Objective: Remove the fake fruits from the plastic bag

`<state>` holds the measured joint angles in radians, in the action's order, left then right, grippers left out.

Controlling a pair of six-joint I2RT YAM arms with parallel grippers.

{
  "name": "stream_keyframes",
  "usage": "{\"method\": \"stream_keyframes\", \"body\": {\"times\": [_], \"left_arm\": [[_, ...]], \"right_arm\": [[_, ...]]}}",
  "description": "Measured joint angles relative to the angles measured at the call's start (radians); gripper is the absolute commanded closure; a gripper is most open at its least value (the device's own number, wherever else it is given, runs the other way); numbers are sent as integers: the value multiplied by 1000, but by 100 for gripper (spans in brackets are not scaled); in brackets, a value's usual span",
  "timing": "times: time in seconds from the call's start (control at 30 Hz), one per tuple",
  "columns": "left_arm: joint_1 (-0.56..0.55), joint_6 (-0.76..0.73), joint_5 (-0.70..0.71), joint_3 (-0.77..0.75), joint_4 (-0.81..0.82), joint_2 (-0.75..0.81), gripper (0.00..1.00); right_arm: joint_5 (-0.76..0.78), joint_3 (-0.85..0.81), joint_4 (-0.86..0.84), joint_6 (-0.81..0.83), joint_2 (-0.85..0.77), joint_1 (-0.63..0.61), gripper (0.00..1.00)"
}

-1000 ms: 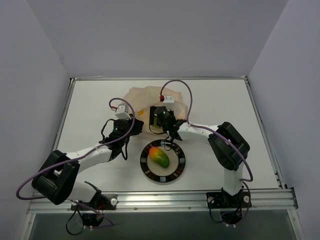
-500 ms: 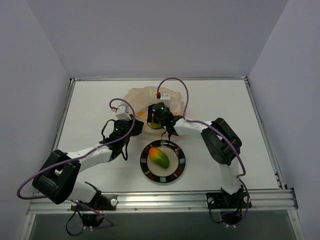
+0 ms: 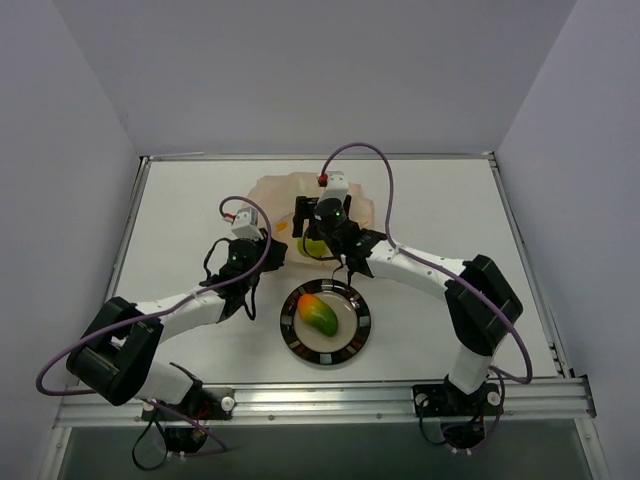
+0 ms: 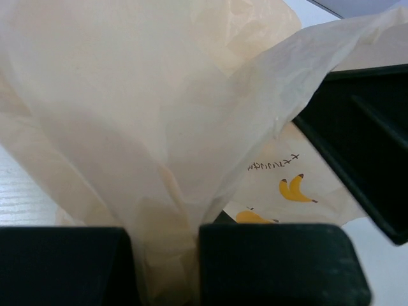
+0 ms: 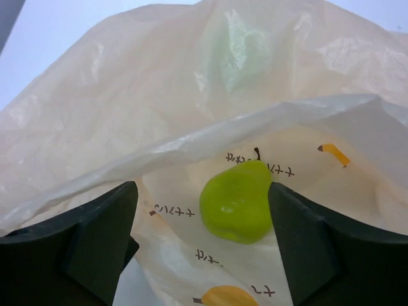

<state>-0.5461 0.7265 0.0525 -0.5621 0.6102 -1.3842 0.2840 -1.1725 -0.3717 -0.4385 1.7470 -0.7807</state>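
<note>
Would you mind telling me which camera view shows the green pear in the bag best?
The right wrist view: the green pear lies whole and sharp inside the open plastic bag. The top external view shows only a small green speck of it; the left wrist view shows just pinched bag film.

The plastic bag (image 5: pixel 127 95) is a see-through peach, printed with little yellow bananas and dark lettering. Inside sits a glossy lime-green pear (image 5: pixel 237 203) (a paler green shape (image 5: pixel 241 48) shows through the film behind it). The mango (image 3: pixel 319 314) runs green to orange to red, on a plate (image 3: pixel 327 360) with a dark, white-dashed rim.
</note>
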Motion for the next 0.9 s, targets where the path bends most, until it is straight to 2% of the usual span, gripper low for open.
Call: {"method": "stream_keyframes", "body": {"times": [0.1, 0.3, 0.37, 0.43, 0.5, 0.57, 0.6, 0.77, 0.9], "left_arm": [[0, 0, 0, 0, 1, -1, 98], [0, -2, 3, 0, 0, -1, 98], [0, -2, 4, 0, 1, -1, 98], [0, -3, 4, 0, 1, -1, 98], [0, -5, 4, 0, 1, -1, 98], [0, -6, 4, 0, 1, -1, 98], [0, -6, 4, 0, 1, -1, 98], [0, -9, 4, 0, 1, -1, 98], [0, -9, 3, 0, 0, -1, 98]], "right_arm": [[3, -17, 13, 4, 23, -6, 10], [6, -42, 66, 8, 183, 5, 7], [7, -43, 82, 10, 222, 12, 12], [7, -50, 95, 13, 248, 19, 21], [6, -59, 100, 18, 264, 22, 36], [4, -61, 96, 25, 264, 24, 44], [3, -64, 88, 29, 263, 26, 51], [3, -56, 77, 48, 236, 18, 56], [3, -10, 83, 60, 130, -8, 56]]}}
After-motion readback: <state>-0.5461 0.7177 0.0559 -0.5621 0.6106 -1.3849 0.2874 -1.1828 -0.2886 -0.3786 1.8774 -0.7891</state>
